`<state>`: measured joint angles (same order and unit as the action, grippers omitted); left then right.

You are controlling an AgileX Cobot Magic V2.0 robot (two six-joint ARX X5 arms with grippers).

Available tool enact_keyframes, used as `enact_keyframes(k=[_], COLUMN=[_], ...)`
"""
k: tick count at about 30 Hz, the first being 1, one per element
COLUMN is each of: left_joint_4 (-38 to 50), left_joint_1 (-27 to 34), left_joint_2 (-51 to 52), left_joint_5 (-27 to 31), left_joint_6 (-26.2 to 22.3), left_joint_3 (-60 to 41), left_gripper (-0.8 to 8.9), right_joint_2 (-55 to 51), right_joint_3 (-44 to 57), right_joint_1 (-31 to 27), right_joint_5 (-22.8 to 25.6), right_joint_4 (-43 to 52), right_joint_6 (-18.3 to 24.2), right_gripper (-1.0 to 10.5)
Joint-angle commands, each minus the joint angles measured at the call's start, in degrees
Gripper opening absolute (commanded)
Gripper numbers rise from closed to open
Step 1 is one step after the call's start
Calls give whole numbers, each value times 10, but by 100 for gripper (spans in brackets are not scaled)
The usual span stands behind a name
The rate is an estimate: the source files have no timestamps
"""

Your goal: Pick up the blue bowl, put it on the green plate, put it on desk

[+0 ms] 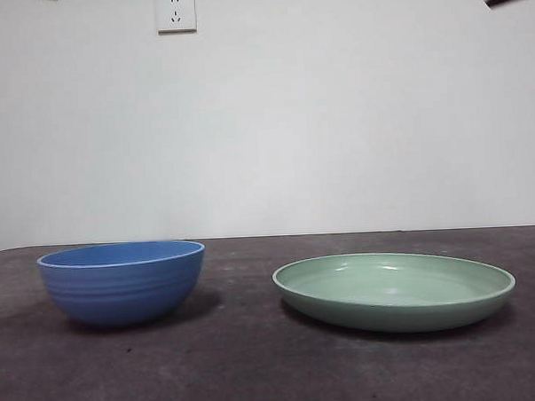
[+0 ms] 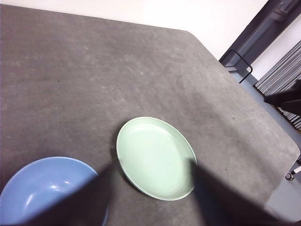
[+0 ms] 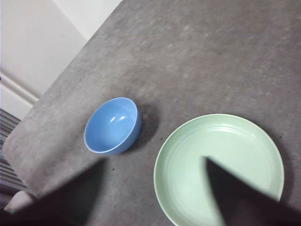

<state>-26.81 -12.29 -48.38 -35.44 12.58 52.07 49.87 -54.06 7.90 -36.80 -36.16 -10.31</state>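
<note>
Nothing's been picked up yet. Bowl is sitting upright on the desk, clear of the plate, w/ bare desk between them; both are empty. Both arms are waiting high up, showing only as dark tips at the front view's top corners.

Step in hand, as I'm judging it: reach for the bowl. The left gripper is hanging nearer to it, bowl just by one jaw in the left wrist view, so that arm is prob. the one to go. To do it well: come down over the near rim, one jaw inside and one outside the wall, pinch the rim firmly since the glaze is looking slick, lift straight up before moving across. Keep it level and go high enough to clear the plate's raised rim, then set it down centred.

Left jaws are standing wide apart, holding nothing, touching nothing. Right gripper is likewise spread wide and empty, hovering above the plate w/ the bowl off to one side.
</note>
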Motion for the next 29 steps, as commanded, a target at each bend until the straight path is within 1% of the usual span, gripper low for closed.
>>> enact_keyframes(k=[1, 2, 7, 9, 11, 14, 16, 18, 20, 24, 29], left_joint_4=[10, 11, 10, 7, 2, -21, -47, -77, -101, -132, -139], left_joint_1=[-5, -5, -6, -6, -6, 0, 8, 18, 28, 45, 54], left_joint_2=[-3, -3, -3, -3, -4, -11, -23, -43, -67, -123, -205], left_joint_5=[-3, -3, -3, -3, 6, 25, 41, 66, 77, 77, 77], left_joint_6=[-21, -21, -20, -12, 0, 3, 3, 2, 1, 10, 15], left_joint_3=[12, 12, 12, 12, 12, 12, 12, 12, 12, 12, 12], left_gripper=[669, 693, 688, 686, 658, 616, 616, 616, 616, 616, 616], right_joint_2=[3, 3, 3, 2, 2, 2, 2, 2, 2, 2, 2], right_joint_3=[-11, -11, -11, -11, -11, -11, -11, -11, -11, -11, -11], right_joint_1=[3, 3, 3, 3, 3, 3, 3, 3, 3, 3, 3], right_joint_5=[4, 4, 3, 4, 3, 3, 4, 3, 3, 4, 3], right_joint_4=[5, 5, 5, 5, 5, 4, 0, -1, -1, -1, -1], right_joint_6=[5, 5, 5, 5, 5, 5, 5, 5, 5, 5, 5], right_gripper=[616, 616, 615, 615, 615, 615, 615, 615, 615, 615, 615])
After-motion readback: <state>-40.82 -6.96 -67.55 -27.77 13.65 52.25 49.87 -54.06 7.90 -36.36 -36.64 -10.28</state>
